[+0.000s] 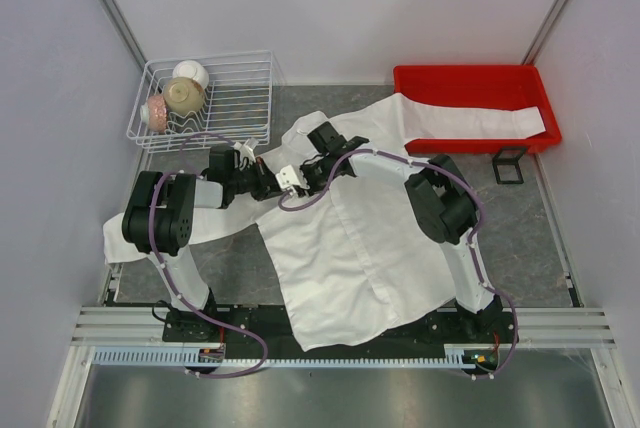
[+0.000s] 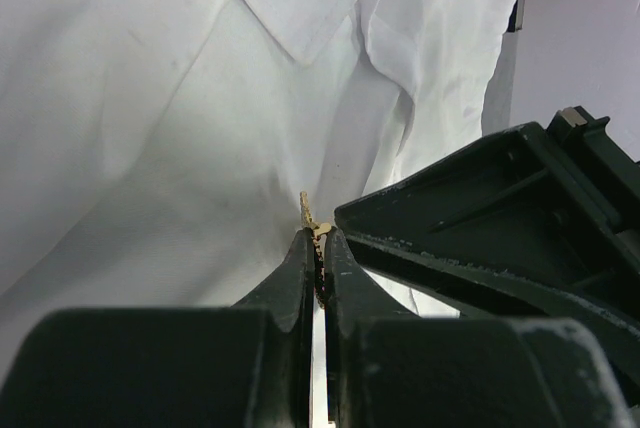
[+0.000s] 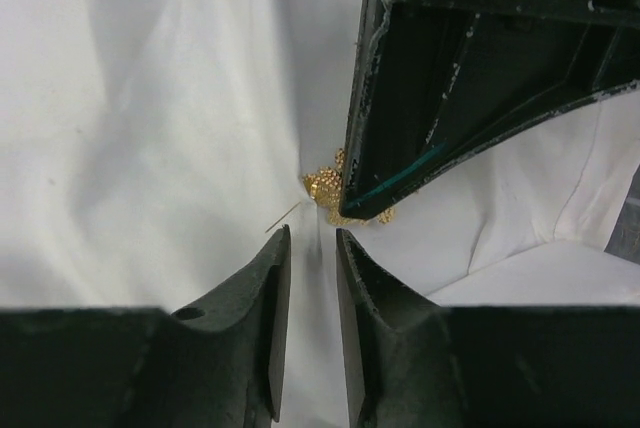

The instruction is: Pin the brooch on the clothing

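Note:
The white shirt (image 1: 350,248) lies spread on the table, collar to the back. Both grippers meet near its collar. My left gripper (image 2: 319,240) is shut on the small gold brooch (image 2: 312,220), holding it edge-on against the fabric (image 2: 150,148). In the right wrist view the brooch (image 3: 322,186) sits at a pucker in the shirt (image 3: 150,148), half hidden by the left gripper's finger (image 3: 420,98), and a thin pin sticks out to its left. My right gripper (image 3: 312,238) is just below the brooch, its jaws a narrow gap apart over the fabric.
A white wire basket (image 1: 250,68) with bowls (image 1: 183,96) stands at the back left. A red tray (image 1: 470,76) at the back right holds one sleeve. A small black stand (image 1: 509,165) sits in front of the tray.

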`<state>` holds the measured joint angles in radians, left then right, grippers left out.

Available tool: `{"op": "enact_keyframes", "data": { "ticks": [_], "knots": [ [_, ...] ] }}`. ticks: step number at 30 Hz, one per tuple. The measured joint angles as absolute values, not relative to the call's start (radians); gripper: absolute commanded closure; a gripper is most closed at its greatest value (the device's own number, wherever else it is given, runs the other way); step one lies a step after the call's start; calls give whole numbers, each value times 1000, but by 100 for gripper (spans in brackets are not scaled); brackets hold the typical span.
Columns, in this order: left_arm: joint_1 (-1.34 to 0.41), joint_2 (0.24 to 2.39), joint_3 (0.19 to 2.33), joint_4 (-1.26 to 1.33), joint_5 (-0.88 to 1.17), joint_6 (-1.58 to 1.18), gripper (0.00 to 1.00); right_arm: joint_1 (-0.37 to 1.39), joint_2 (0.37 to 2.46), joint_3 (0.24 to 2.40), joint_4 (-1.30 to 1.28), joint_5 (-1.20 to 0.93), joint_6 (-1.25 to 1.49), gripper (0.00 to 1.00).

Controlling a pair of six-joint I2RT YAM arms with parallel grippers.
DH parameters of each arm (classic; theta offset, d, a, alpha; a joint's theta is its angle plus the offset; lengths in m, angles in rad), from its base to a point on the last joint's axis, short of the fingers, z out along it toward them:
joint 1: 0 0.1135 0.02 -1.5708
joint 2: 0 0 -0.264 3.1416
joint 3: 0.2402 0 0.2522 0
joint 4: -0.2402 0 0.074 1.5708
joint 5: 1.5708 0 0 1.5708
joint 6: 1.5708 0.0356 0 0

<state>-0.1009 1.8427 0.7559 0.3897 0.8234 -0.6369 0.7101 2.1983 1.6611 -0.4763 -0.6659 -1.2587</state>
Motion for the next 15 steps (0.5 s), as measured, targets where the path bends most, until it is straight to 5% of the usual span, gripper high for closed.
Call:
{"op": "enact_keyframes", "data": {
  "ticks": [15],
  "knots": [
    [-103,1854,790,374,868,-611,98,585,2256,1995,-746,-770,-1077,51]
  ]
}}
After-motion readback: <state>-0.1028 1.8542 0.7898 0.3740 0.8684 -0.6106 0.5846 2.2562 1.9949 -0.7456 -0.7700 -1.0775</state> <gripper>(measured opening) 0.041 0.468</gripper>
